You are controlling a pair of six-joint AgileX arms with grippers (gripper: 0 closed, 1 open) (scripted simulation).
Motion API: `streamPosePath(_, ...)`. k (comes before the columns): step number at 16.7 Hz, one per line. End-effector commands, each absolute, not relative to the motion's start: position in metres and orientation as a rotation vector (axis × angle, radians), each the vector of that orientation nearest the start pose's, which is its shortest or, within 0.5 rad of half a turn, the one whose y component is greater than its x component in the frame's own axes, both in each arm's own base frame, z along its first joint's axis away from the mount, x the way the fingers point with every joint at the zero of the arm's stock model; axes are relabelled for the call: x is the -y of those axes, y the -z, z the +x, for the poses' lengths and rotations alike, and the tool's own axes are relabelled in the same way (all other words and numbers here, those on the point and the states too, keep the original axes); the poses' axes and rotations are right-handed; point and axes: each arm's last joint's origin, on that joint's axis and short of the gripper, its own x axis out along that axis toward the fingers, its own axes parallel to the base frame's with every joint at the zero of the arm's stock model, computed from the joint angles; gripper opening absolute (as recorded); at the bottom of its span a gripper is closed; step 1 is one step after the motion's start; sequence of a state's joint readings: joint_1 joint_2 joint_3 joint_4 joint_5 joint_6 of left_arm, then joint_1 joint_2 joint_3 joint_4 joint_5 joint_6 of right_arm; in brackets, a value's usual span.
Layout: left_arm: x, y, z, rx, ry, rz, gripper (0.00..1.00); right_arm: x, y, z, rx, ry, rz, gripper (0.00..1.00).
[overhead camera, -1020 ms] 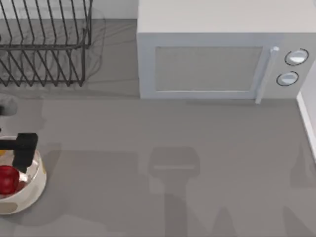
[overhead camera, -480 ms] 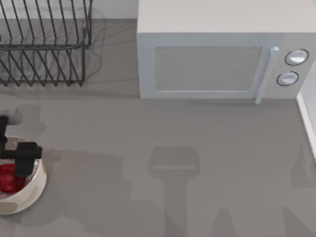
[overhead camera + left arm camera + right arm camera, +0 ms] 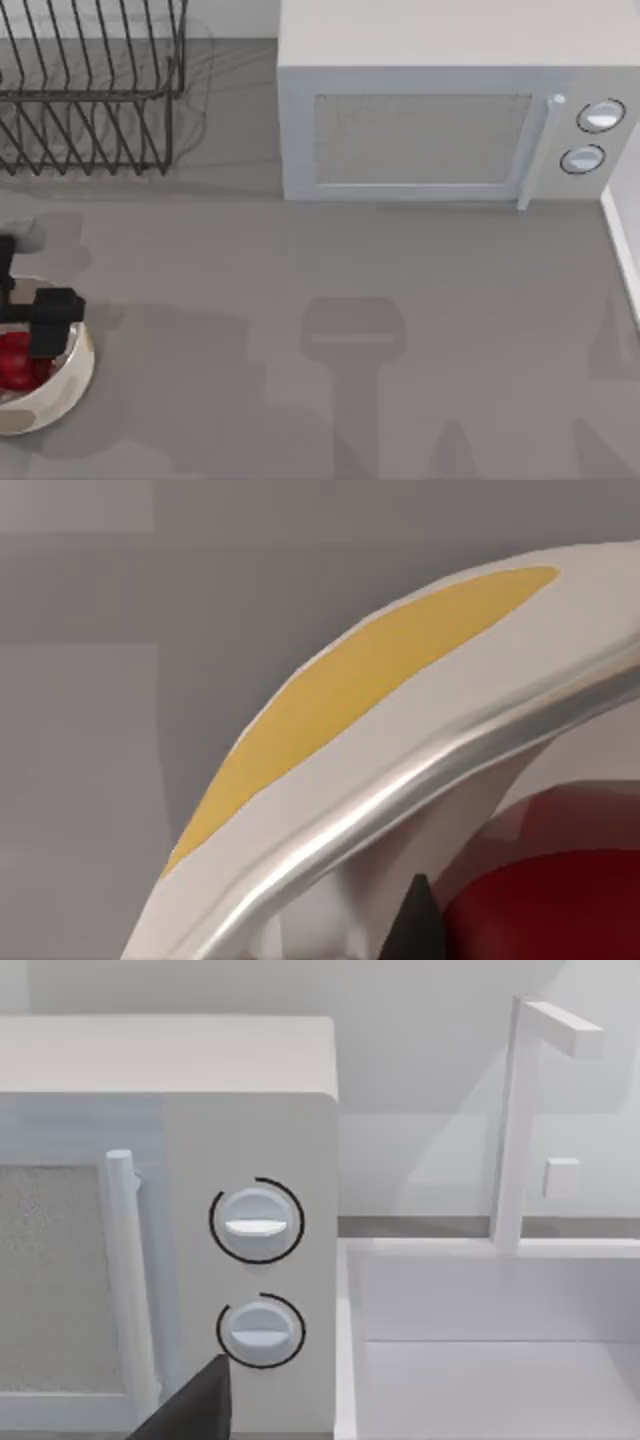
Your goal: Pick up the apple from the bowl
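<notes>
While the apple sits inside the bowl, the pickup is not finished: approach looks done; grip and lift remain, by my judgement.

Landmark: the bowl, at the table's near left corner in the top view.

- Left gripper directly over the bowl, low, dark body across the rim and part of the fruit. Whether its pincer is apart or clamped on the apple, I cannot tell; fingertips hidden under the body.
- Left wrist view: bowl wall very close, cream with a yellow-orange patch, glossy rim; red apple just inside the rim, a dark fingertip beside it. Contact not readable.
- Bowl contents: the apple alone, as far as visible.

Farther from the bowl:
- Wire dish rack behind it at the back; contents not discernible.
- Microwave well to the bowl's right at the back, door shut, two dials.
- Right arm parked far to the bowl's right; a dark finger of its gripper faces the microwave dials, beside a white sink basin. Pincer state cannot be told.
</notes>
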State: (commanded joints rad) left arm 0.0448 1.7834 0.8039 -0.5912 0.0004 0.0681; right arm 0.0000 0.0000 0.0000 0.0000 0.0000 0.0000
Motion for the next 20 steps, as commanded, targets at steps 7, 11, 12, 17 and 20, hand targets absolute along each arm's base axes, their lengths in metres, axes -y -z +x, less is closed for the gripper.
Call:
streamPosePath(7, -0.013, -0.089, 0.267, -1.571, 0.016, 0.016, 0.02, 0.001, -0.160, 0.106, 0.000, 0.000, 0.000, 1.00)
streamPosePath(11, -0.013, -0.089, 0.267, -1.571, 0.016, 0.016, 0.00, 0.001, -0.160, 0.106, 0.000, 0.000, 0.000, 1.00)
streamPosePath(12, -0.013, -0.089, 0.267, -1.571, 0.016, 0.016, 0.00, 0.001, -0.160, 0.106, 0.000, 0.000, 0.000, 1.00)
streamPosePath(17, -0.011, -0.130, 0.267, -1.475, 0.028, -0.005, 0.00, 0.001, -0.160, 0.106, 0.000, 0.000, 0.000, 1.00)
streamPosePath(20, -0.012, -0.142, 0.276, -1.484, 0.029, -0.006, 0.00, 0.001, -0.160, 0.106, 0.000, 0.000, 0.000, 1.00)
